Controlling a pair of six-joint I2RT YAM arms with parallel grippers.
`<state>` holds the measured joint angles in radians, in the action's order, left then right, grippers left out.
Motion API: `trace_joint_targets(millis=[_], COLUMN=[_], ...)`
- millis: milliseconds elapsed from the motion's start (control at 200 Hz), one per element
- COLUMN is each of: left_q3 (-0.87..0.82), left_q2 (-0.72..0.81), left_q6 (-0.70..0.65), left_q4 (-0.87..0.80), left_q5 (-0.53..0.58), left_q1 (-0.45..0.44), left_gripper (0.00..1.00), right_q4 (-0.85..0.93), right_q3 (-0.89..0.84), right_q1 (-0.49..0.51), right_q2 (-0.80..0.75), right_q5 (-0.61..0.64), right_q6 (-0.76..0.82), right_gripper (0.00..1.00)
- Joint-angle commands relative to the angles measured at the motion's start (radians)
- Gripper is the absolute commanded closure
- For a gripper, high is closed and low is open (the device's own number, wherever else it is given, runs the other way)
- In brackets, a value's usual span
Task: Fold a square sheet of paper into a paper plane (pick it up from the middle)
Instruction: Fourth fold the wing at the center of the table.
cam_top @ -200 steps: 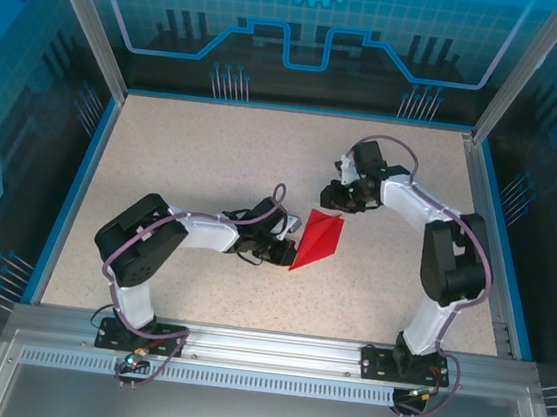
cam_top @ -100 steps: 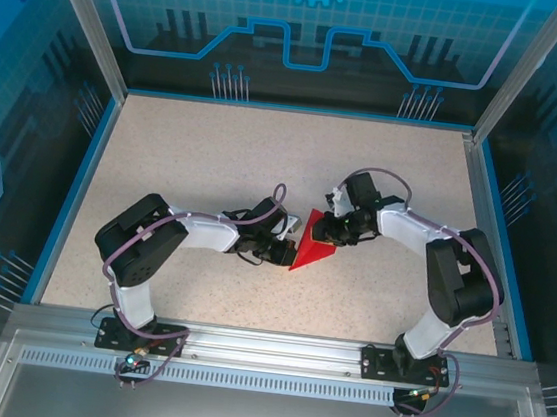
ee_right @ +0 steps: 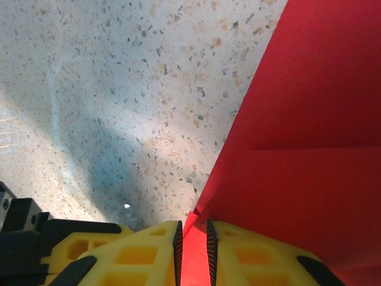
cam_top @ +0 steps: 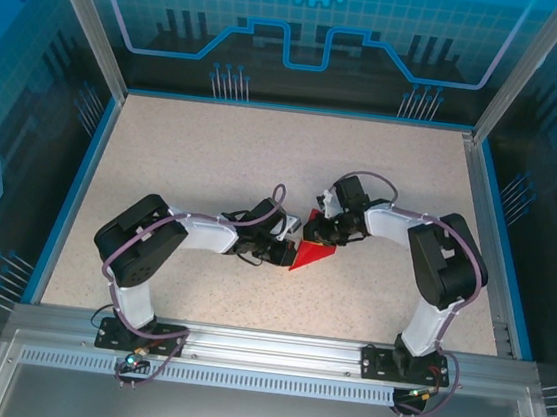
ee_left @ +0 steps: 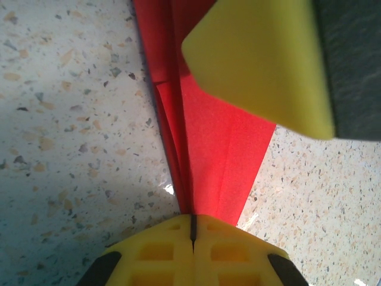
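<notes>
**Inspector:** Largest items first. What stands in the cell?

**Onlooker:** A speckled beige table [cam_top: 215, 151] with a blue edge. Printed blue panels [cam_top: 308, 41] close off the left, far and right sides. Two arms are bolted at the near edge. The left arm [cam_top: 159, 240] lies low and reaches right. The right arm [cam_top: 438, 262] bends over and reaches left. The left gripper [cam_top: 282, 250] and the right gripper [cam_top: 321, 234] meet a little right of the table's middle.

**Inspector:** And the workpiece?

**Onlooker:** The red paper [cam_top: 313, 257] lies on the table between the two grippers. It is folded narrow, with creases, and one sharp tip points near-left. The right gripper hides its far part.

**Inspector:** State of the left gripper?

**Onlooker:** Closed tight. Its yellow fingers meet along a thin seam, and the paper's folded ridge is pinched there.

**Inspector:** The right one?

**Onlooker:** Not fully closed. A narrow slot stands between its fingers [ee_right: 149, 250], and the paper's edge sits in that slot. Whether the pads press the sheet, I cannot tell.
</notes>
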<state>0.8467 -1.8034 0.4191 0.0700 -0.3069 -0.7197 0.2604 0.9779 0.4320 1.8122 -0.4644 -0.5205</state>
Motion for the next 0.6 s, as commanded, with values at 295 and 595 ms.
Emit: trace_joint_targets(millis=[295,595], left_q3=[-0.07,-0.034], left_q2=[-0.064,-0.014], left_q6=[-0.014,-0.016], left_q4=[-0.105,-0.152], left_q5=[0.02,0.009], left_q1=[-0.033,-0.032], left_gripper=[1.0,0.92], right_q4=[-0.024,0.013], right_q3=[0.026,0.027], right_q1=[0.013,0.012], right_q2=[0.08,0.11], right_q5=[0.008,0.035], right_q6=[0.007,0.033], right_gripper=[0.8,0.8])
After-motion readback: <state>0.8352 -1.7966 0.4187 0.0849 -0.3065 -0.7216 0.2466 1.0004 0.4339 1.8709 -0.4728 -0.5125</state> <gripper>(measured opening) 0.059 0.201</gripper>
